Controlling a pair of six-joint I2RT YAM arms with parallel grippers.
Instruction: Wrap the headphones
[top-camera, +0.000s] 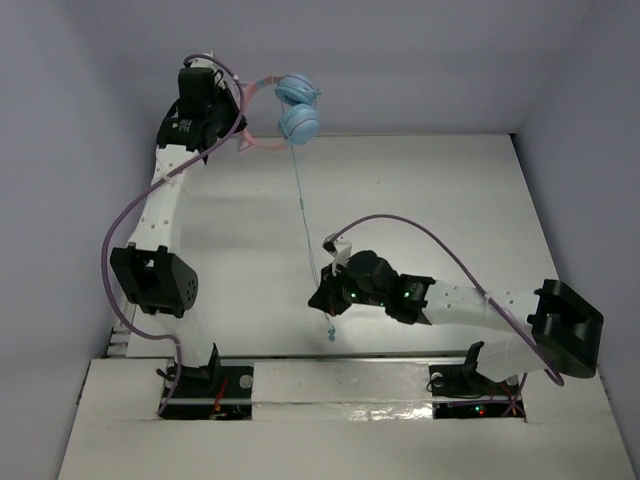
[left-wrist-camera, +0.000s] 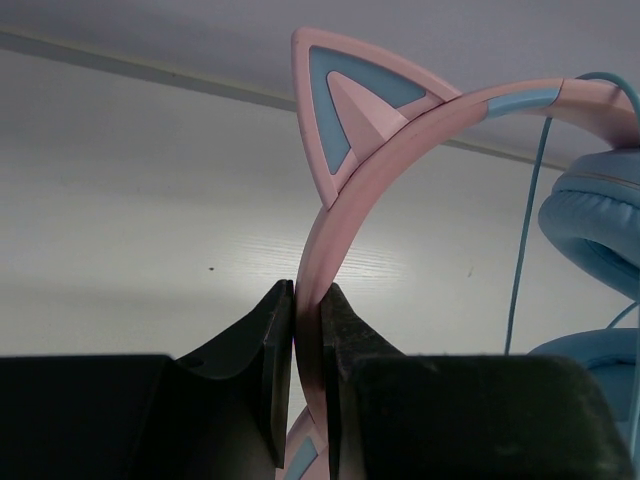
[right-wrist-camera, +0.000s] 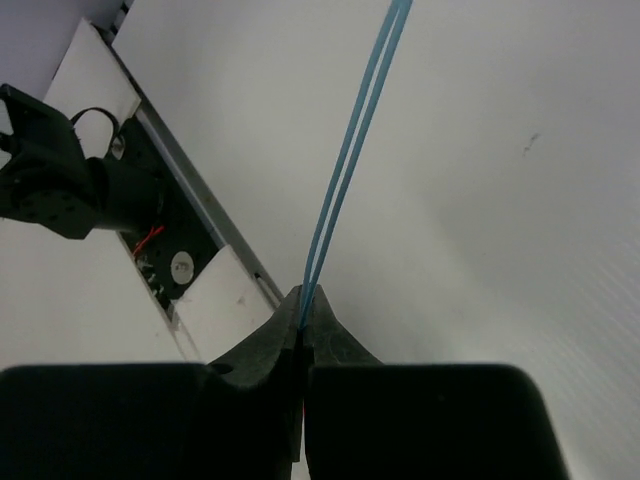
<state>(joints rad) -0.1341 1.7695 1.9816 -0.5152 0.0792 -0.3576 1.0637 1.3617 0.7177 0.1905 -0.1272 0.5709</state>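
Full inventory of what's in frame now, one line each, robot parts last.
headphones: 1, light-blue cups, pink cat-ear headband, held up at far left.
cable: 1, pale blue, hanging from the cups toward mid-table.
table: 1, white, under both arms.
left arm: 1, white and black, reaching far left.
right arm: 1, white and black, mid-table.
left gripper: 1, black, shut on the headband.
right gripper: 1, black, shut on the doubled cable.
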